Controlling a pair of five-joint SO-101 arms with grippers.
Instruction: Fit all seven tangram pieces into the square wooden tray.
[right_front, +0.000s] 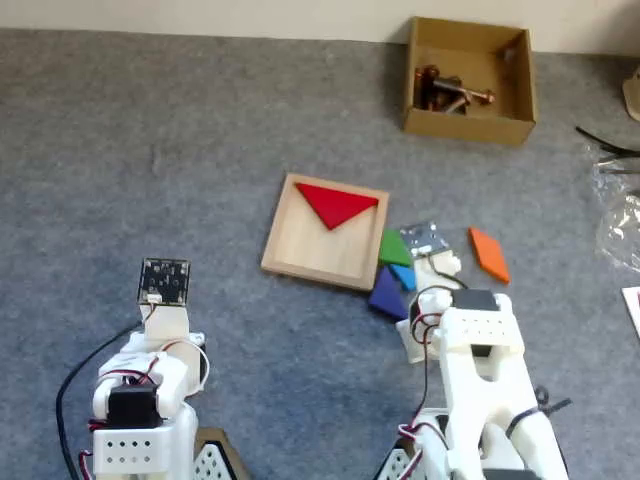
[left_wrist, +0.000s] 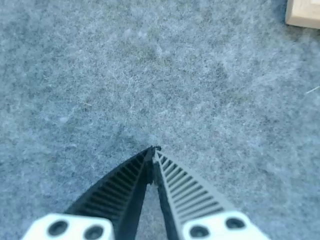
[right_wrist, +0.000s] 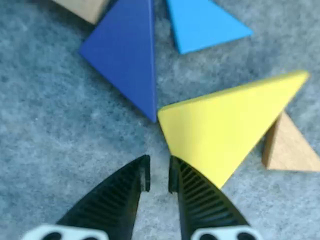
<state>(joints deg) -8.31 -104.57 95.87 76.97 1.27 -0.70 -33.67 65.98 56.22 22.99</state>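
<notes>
High view: left arm (right_front: 140, 385) at about 7 o'clock, folded short, wrist aimed toward 12 o'clock. Its left pincer (left_wrist: 154, 149) faces downward, with the two ribbed fingers (left_wrist: 185, 190) pressed together at the tips. The right arm (right_front: 490, 390) is at 5 o'clock and stretches farther out, toward 11 o'clock. Its right pincer (right_wrist: 159, 174) also points downward, fingers parted by a narrow gap, tips roughly level, with no grip on anything.
</notes>
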